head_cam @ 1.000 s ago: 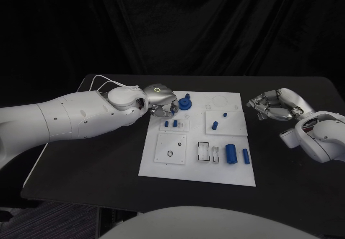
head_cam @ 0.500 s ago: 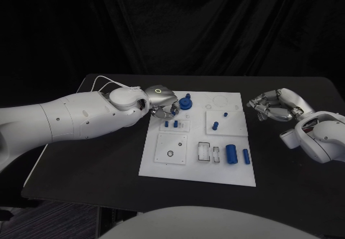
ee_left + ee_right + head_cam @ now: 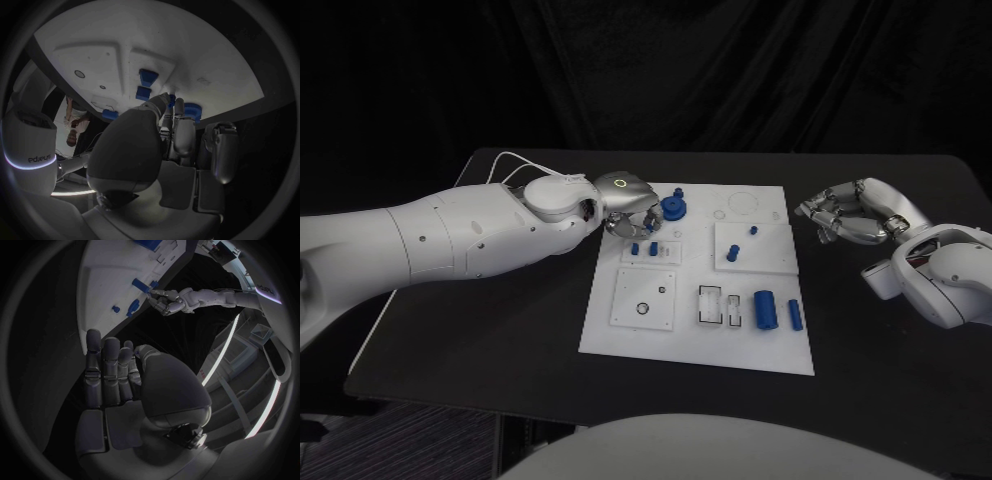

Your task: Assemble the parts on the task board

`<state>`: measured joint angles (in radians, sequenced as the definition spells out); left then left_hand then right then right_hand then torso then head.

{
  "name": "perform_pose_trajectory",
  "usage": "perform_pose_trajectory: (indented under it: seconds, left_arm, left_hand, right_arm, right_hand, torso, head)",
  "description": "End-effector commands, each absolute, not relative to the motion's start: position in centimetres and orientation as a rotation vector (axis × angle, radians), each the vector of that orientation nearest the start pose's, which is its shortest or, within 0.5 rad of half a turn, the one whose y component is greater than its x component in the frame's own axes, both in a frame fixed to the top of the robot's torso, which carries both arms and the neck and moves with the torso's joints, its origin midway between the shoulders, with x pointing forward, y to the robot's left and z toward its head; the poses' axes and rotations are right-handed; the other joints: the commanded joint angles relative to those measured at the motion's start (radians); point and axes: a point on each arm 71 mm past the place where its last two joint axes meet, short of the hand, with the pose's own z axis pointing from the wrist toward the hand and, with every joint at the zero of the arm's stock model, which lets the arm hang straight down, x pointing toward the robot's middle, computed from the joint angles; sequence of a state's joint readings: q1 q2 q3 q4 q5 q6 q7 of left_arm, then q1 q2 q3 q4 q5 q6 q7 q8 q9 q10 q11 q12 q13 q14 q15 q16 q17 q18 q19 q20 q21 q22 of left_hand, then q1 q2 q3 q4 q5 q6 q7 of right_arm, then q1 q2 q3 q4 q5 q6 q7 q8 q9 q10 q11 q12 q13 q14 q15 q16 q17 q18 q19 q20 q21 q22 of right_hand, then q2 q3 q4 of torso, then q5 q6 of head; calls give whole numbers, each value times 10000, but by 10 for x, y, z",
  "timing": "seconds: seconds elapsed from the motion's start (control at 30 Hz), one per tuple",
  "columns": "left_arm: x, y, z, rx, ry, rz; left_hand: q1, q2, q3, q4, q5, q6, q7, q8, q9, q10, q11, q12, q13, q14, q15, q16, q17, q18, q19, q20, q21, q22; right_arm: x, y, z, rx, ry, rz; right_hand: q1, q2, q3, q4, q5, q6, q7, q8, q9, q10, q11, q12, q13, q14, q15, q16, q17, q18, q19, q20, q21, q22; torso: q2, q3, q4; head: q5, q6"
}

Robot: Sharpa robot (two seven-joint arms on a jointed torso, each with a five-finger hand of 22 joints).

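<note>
The white task board [image 3: 698, 345] lies in the middle of the table. A round blue part with a stem [image 3: 674, 208] stands near its far left corner. Two small blue pegs [image 3: 643, 247] stand below it. My left hand [image 3: 626, 204] hovers just left of the round part, fingers pointing down at the board. In the left wrist view its thumb and fingertips [image 3: 177, 106] close together by the round blue part [image 3: 194, 110]. A bit of blue shows at the tips, and I cannot tell whether it is pinched. My right hand [image 3: 854, 213] stays off the board's right side, fingers curled, holding nothing.
Two small blue pieces [image 3: 743, 240] stand on the board's upper right plate. A larger blue cylinder [image 3: 764, 308] and a thinner one [image 3: 793, 314] lie near its lower right. Bare black table [image 3: 488, 330] stretches left of the board.
My left hand has crept slightly to the right, towards the round blue part and the pegs. The right hand has not moved.
</note>
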<state>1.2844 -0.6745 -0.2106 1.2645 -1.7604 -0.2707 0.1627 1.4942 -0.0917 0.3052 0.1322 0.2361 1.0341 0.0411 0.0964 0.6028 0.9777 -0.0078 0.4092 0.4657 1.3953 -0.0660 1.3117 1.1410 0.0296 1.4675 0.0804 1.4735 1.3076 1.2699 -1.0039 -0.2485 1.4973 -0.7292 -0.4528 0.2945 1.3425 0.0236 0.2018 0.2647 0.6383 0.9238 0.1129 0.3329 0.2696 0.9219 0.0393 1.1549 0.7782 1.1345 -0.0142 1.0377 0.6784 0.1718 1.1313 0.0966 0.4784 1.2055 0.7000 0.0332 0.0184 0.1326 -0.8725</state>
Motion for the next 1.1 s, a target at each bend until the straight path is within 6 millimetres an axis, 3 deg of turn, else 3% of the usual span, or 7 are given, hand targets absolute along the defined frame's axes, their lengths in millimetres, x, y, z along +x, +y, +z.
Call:
perform_pose_trajectory:
  seconds: [0.03,0.43,0.63,0.83,1.1]
  left_arm:
    - [509,172,-220,7694,16297,-5716]
    - [511,171,-223,7716,16457,-5653]
    - [511,172,-224,7703,16622,-5566]
    - [511,174,-226,7674,16752,-5477]
    - [512,175,-226,7597,16794,-5377]
  left_hand:
    - [-50,34,62,-6,-5,1,9,-44,1,72,0,-68,-12,-82,24,-66,-31,-22,284,55,-65,2265]
    - [-87,16,118,-71,-50,-153,-19,-164,-51,31,15,-175,-86,-193,55,-189,-217,17,169,68,-228,2212]
    - [-259,-36,151,-65,-456,-699,-189,-362,-201,-113,52,-348,-191,-313,92,-291,-387,55,53,91,-398,2161]
    - [-528,-124,114,42,-926,-1280,-373,-348,-367,-416,196,-526,-271,-447,188,-375,-553,100,-83,119,-606,2100]
    - [-716,-180,61,155,-1120,-1811,-524,-348,-535,-649,291,-592,-283,-585,273,-460,-731,151,-230,142,-839,2031]
  right_arm:
    - [468,-295,-212,4241,16266,9404]
    - [467,-294,-212,4270,16342,9400]
    - [468,-294,-213,4276,16354,9393]
    - [468,-294,-213,4268,16368,9400]
    - [468,-294,-213,4267,16410,9397]
  right_hand:
    - [99,27,70,-14,61,59,-19,56,9,-53,35,-58,0,-26,20,-65,1,99,47,12,-60,9]
    - [147,49,111,-38,68,62,-23,63,12,-40,31,-50,10,-21,19,-58,14,100,45,12,-66,14]
    - [155,51,117,-44,68,62,-23,64,13,-45,30,-53,2,-21,18,-58,14,100,45,11,-67,15]
    - [168,48,124,-53,68,61,-22,64,14,-33,30,-45,16,-18,17,-56,18,100,45,11,-68,17]
    - [180,54,135,-59,69,62,-23,66,15,-26,30,-42,21,-15,17,-52,23,100,46,10,-69,19]
  torso:
    - [0,0,0]
    - [2,6,-5]
    - [0,4,-4]
    - [-7,-7,0]
    - [-10,-4,-3]
  head:
    - [0,-2]
    - [25,-2]
    - [18,-2]
    - [42,-2]
    - [32,-2]
